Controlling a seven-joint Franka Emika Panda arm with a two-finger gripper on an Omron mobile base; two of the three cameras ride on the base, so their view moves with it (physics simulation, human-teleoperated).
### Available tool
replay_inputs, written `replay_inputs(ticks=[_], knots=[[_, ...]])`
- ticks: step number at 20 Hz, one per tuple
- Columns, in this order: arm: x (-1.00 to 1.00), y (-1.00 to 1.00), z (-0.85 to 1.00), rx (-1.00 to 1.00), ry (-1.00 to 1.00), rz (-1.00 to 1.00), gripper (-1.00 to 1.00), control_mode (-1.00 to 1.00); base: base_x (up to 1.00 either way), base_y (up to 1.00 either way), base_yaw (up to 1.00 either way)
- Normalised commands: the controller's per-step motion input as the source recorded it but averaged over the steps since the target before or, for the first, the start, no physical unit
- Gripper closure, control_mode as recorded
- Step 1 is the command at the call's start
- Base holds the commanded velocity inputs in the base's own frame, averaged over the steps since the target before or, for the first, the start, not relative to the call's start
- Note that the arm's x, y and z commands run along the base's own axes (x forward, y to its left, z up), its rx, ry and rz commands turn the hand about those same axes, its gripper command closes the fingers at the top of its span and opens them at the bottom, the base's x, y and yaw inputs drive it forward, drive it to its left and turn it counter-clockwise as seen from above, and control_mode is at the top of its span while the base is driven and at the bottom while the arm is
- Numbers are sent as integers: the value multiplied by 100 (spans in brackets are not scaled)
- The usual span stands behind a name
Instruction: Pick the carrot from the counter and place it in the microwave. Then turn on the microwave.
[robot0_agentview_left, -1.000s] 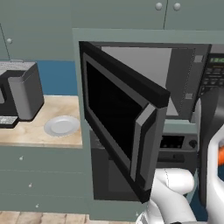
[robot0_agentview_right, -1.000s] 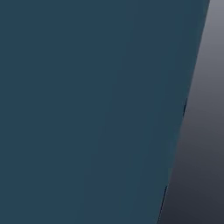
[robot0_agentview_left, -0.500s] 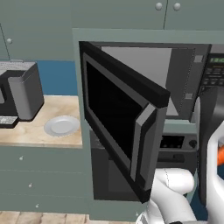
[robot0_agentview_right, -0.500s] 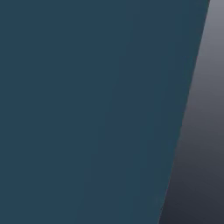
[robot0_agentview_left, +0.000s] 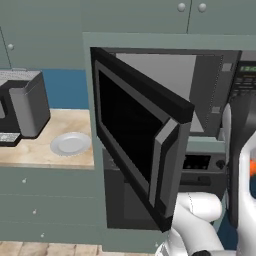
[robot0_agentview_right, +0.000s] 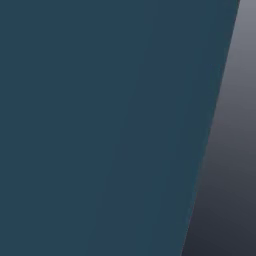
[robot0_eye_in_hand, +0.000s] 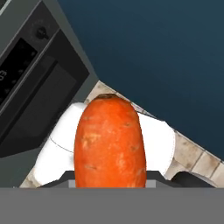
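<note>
The microwave (robot0_agentview_left: 200, 95) stands with its door (robot0_agentview_left: 140, 150) swung wide toward the left, the cavity open and bare. The gripper (robot0_eye_in_hand: 110, 186) is closed on the carrot (robot0_eye_in_hand: 110, 142), held low at the far right, below the cavity. A plate (robot0_agentview_left: 71, 144) lies on the counter (robot0_agentview_left: 45, 155) beside a coffee machine.

Flat, even rendered light; soft shadows, no glare, slight pixel blur.
</note>
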Motion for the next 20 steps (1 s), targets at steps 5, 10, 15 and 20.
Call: replay_inputs(ticks=[5, 10, 15, 20], knots=[[48, -2, 0, 12, 0, 6, 100, -100, 0, 0, 0], [39, 0, 0, 10, 0, 8, 100, -100, 0, 0, 0], [40, 0, 0, 8, 0, 7, 100, -100, 0, 0, 0], [40, 0, 0, 6, 0, 3, 100, -100, 0, 0, 0]])
